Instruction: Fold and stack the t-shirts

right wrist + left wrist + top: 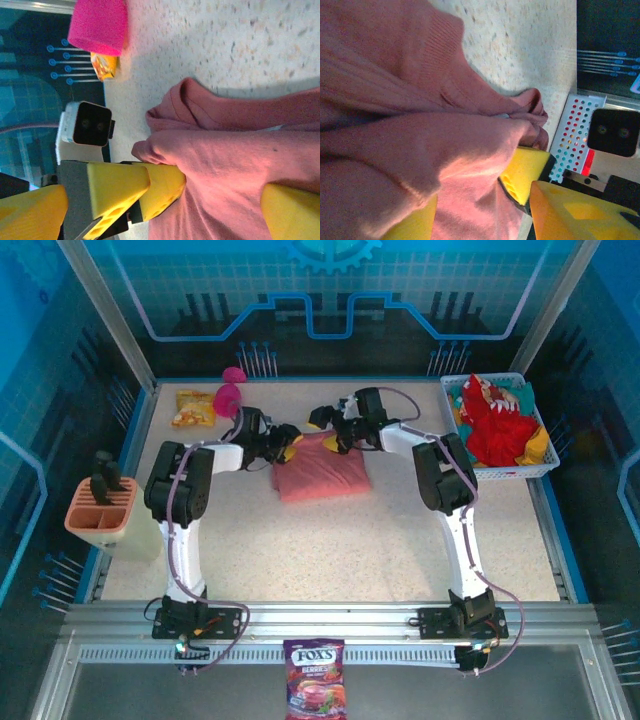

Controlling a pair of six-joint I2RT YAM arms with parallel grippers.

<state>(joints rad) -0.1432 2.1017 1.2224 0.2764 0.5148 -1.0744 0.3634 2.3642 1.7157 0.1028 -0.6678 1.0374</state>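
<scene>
- Left gripper (470, 202): in its wrist view two blocky yellow fingers (522, 175) stand part open at a bunched fold of the salmon-pink t-shirt (395, 125).
- Right gripper (220, 195): in its wrist view the yellow pads (160, 185) stand either side of a flatter pink layer. I cannot tell whether they press it.
- From above, the layout is plain. The salmon-pink t-shirt (322, 478) lies mid-table as a rough rectangle, with both grippers close together at its far edge.
- The overhead view also takes in a red t-shirt (492, 420) with white print. It is heaped in a white perforated basket (510, 472) at the table's right edge, well apart from the pink one.
- The right wrist view brings close a magenta goblet (97, 25) and an orange-yellow snack packet (105, 66) just beside it on the speckled tabletop (225, 40).
- The pink cloth is soft and creased, and a ribbed band shows in the left wrist view.
- Count: two grippers, two t-shirts, one basket, one goblet, one packet.
</scene>
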